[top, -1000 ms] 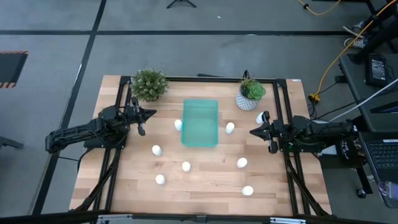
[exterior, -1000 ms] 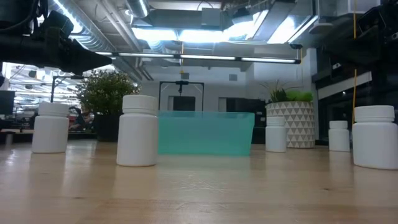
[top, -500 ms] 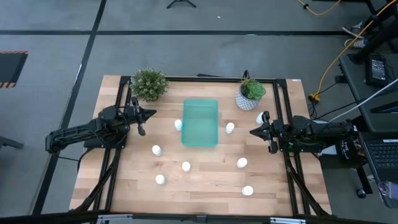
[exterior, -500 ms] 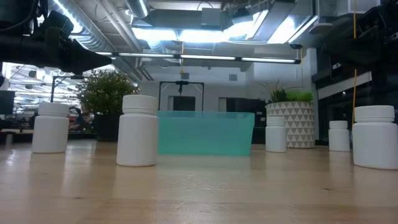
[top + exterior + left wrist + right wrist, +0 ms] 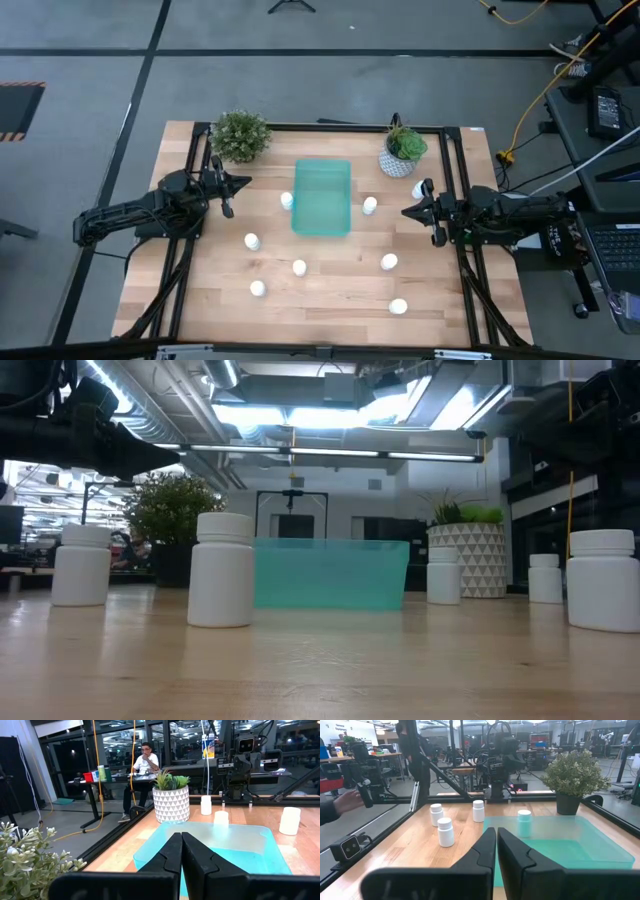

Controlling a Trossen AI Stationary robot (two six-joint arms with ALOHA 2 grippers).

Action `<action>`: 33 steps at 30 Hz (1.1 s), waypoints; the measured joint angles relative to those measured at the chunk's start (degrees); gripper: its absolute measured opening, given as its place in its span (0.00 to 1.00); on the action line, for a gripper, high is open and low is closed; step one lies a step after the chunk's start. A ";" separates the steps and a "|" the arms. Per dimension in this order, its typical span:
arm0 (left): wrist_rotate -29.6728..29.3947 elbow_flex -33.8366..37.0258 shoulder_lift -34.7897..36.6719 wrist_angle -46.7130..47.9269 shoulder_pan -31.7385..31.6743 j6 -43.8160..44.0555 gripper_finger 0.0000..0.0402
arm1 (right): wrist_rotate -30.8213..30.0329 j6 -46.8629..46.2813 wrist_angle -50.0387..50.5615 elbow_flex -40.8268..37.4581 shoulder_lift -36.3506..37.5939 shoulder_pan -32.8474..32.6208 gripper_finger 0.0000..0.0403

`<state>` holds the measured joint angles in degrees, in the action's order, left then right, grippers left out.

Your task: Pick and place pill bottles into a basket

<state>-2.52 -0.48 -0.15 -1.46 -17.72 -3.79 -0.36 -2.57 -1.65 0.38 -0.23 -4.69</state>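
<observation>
In the high view the basket [image 5: 321,198] sits at frame centre with its top open. A pill bottle [image 5: 287,200] stands just beside its left wall and another [image 5: 370,205] just beside its right wall, narrowing both side approaches. The bushy plant [image 5: 240,135] blocks the upper left and the white patterned plant pot [image 5: 403,153] the upper right. Across the lower half, scattered bottles [image 5: 299,267] stand well apart, with bare table [image 5: 330,300] between them. The left gripper [image 5: 229,189] and right gripper [image 5: 421,208] flank the basket.
</observation>
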 joint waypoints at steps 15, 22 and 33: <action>-0.01 -0.01 -0.01 -0.01 0.00 0.00 0.01 | 0.00 0.00 -0.02 0.00 0.00 0.00 0.05; 0.00 0.00 0.01 0.14 0.01 0.02 0.01 | -0.02 -0.43 -0.03 0.00 -0.01 0.00 0.05; 7.32 0.00 -0.01 -0.12 0.02 0.95 0.01 | -0.02 -2.63 -0.04 0.00 -0.12 0.00 0.05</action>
<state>4.80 -0.48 -0.16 -1.58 -17.69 -2.84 -0.38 -5.20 -1.69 0.38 -0.35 -4.69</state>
